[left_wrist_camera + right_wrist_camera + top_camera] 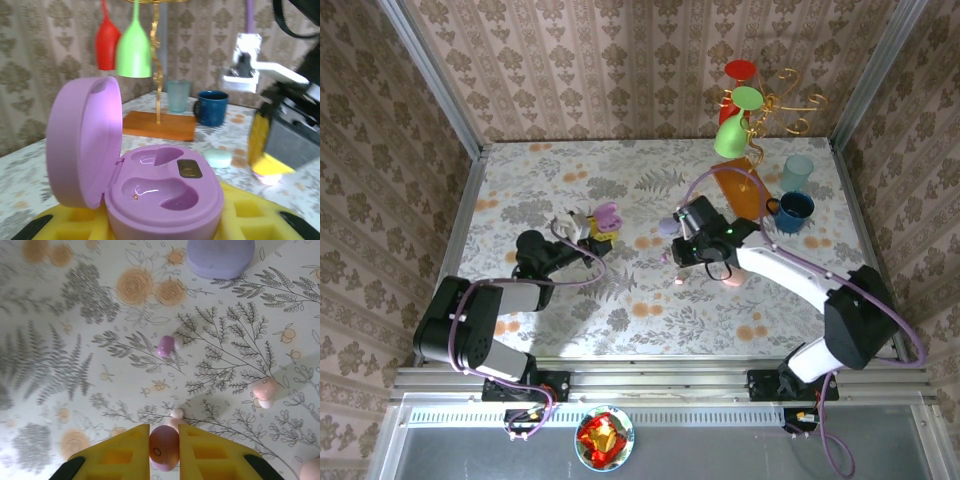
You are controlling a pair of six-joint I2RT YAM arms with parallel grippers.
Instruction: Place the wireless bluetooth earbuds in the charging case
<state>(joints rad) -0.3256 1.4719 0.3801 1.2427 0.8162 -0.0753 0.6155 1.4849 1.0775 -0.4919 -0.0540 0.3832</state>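
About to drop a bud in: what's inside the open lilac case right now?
The lilac charging case holds two moulded wells, both empty, and a small dark plate. Its underside is hidden between the left tool's yellow pads.

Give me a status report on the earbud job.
Done: the lilac case is open, clamped in the left gripper, with nothing seated in it. In hand: the right gripper pinches a pink earbud over the table, apart from the case. Left: seating that bud, plus loose ones lying on the table, such as a lilac earbud and another pink one.
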